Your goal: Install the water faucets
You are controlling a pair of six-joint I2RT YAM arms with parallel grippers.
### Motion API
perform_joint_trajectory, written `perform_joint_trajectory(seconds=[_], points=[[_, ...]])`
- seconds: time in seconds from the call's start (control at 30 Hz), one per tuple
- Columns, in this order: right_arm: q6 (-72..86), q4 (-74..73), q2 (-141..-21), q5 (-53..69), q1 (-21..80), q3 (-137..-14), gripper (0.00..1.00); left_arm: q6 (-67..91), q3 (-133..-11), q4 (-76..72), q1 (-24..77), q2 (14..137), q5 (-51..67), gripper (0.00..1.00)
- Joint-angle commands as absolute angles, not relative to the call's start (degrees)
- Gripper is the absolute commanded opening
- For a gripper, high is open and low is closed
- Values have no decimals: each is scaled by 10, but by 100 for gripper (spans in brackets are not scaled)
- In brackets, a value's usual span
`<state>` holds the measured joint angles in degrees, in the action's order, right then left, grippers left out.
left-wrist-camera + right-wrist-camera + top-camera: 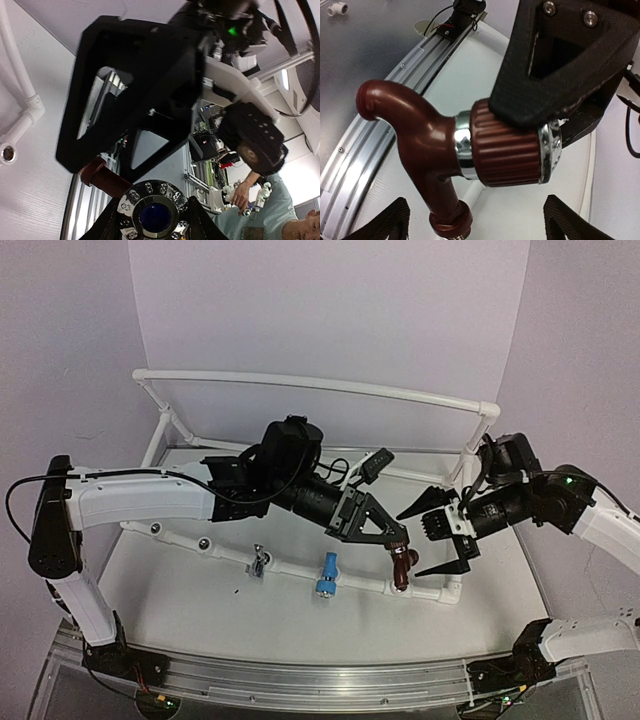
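Red-brown faucet is the item in hand. Status: left claw is clamped on its ribbed knob. The body hangs directly below that claw, stem end down toward the front rail of the white pipe frame. I can't tell from any view how deep the stem sits, or whether it is in the rail at all. Right claw is spread wide just right of the left claw, one finger on either side of the faucet, touching nothing.

Procedure, as I judge it:
1. Hold the faucet steady between the claws. Any tilt risks a crooked grip.
2. Bring the claws together in small increments and check the right wrist view after ea. one.
3. Spout points away from the left claw toward the near edge of the tabletop.
4. Bring the right claw in to take the faucet from the left claw. Close it on the faucet, and avoid contact w/ the left claw's fingers.
5. No release until the right claw has gripped the faucet.

Ref: blue faucet and grey faucet sit on the same rail, left of the left claw, grey farther off. Both look seated, so I use them as the upright ref.
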<state>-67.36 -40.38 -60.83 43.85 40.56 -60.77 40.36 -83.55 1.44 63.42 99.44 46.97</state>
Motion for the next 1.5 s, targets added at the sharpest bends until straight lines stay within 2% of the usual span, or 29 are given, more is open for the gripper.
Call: perform_joint_trajectory(seconds=[0.0, 0.2, 0.27, 0.43, 0.57, 0.63, 0.87, 1.0, 1.2, 1.47], points=[[-527, -365, -575, 385, 408, -623, 98, 391, -851, 40, 630, 960, 345, 0], [-398, -353, -533, 374, 408, -616, 98, 424, -839, 91, 630, 917, 113, 0], [-316, -318, -525, 337, 408, -614, 98, 448, -838, 106, 630, 913, 37, 0], [-190, -330, -622, 228, 408, -675, 98, 500, -863, 153, 630, 930, -107, 0], [-182, -346, -677, 184, 408, -714, 98, 542, -913, 217, 632, 961, -190, 0], [-161, -344, -701, 175, 408, -732, 94, 566, -925, 236, 632, 970, -215, 0], [-153, -316, -768, 164, 413, -765, 69, 622, -930, 222, 632, 978, -231, 1], [-187, -302, -798, 153, 433, -780, 62, 649, -930, 217, 632, 982, -214, 3], [-213, -276, -833, 118, 460, -787, 59, 670, -925, 200, 632, 987, -180, 3], [-229, -258, -869, 73, 481, -810, 50, 685, -907, 177, 632, 984, -155, 3]])
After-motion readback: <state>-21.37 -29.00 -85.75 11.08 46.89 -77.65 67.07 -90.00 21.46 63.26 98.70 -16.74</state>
